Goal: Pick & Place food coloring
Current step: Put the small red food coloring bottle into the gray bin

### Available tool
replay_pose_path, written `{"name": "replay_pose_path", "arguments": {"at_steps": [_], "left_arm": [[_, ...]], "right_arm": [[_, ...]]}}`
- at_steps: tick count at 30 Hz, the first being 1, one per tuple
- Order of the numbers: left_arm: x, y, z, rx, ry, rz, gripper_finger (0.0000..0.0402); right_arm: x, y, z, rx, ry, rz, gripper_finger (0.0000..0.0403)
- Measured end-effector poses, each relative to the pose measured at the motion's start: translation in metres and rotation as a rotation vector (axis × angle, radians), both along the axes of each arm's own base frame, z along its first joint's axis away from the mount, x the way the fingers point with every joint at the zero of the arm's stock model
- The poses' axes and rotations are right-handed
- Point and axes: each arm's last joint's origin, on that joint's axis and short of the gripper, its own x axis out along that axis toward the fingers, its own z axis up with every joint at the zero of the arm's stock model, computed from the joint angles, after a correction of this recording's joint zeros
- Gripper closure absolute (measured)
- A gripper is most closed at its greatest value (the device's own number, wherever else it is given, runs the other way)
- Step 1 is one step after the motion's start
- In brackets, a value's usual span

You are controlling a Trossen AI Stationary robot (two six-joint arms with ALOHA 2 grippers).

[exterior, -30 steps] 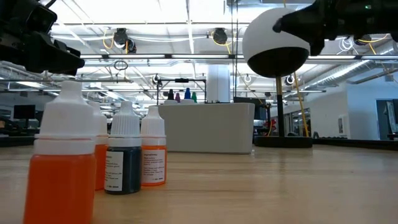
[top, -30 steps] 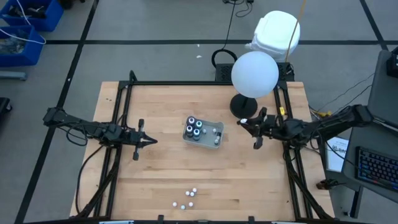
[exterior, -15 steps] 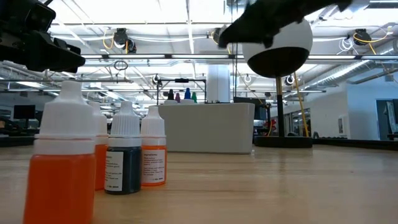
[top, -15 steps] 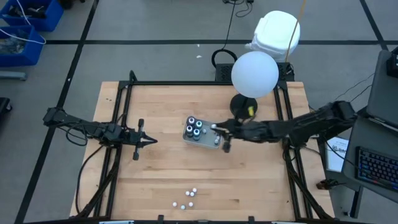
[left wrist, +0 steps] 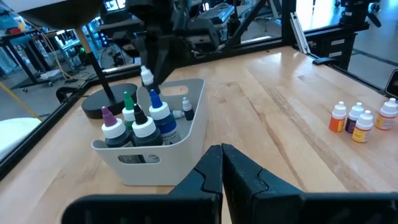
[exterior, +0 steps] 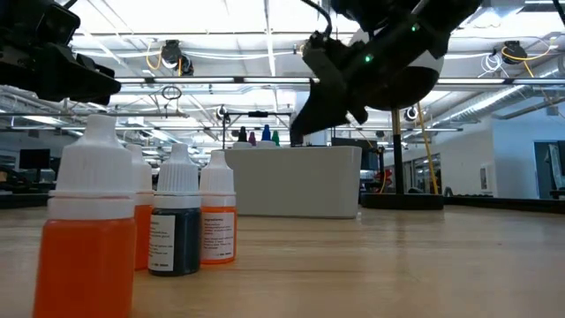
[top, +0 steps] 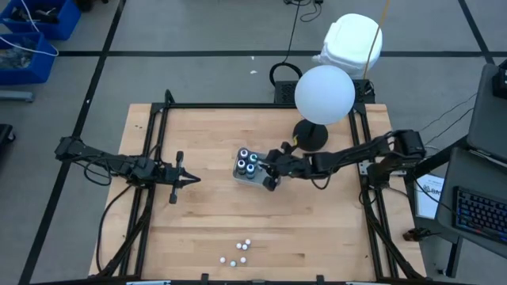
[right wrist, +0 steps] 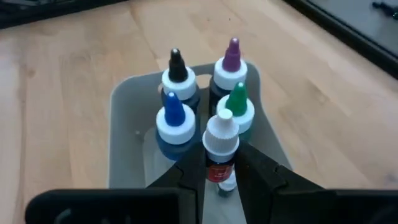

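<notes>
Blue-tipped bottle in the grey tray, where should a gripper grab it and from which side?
Probably by the white collar of the blue-tipped bottle, from straight above: it stands upright, crowded by the black-tipped bottle and the tray wall, hiding its body.

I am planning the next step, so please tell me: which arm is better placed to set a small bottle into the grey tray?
The right. Its gripper already holds a white-capped bottle over the tray; the left gripper waits shut, apart from it.
</notes>
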Motion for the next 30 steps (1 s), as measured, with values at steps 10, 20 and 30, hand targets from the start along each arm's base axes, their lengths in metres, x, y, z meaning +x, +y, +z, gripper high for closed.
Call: {"name": "replay_pose_path", "arguments": {"at_steps": [10,20,30], "left_arm": [[0.0,0.0,0.0,0.0,0.0,0.0,0.0392],[0.0,0.0,0.0,0.0,0.0,0.0,0.0392],[0.0,0.0,0.0,0.011,-0.001,-0.002,0.0392]], "right_arm": [[0.001,-0.009,-0.015,0.058,0.085,0.021,0.0344],[-0.002,-0.028,-0.025,0.096,0.157,0.011,0.0344],[-0.005,-0.032,-0.028,0.131,0.19,-0.012,0.0344]]}}
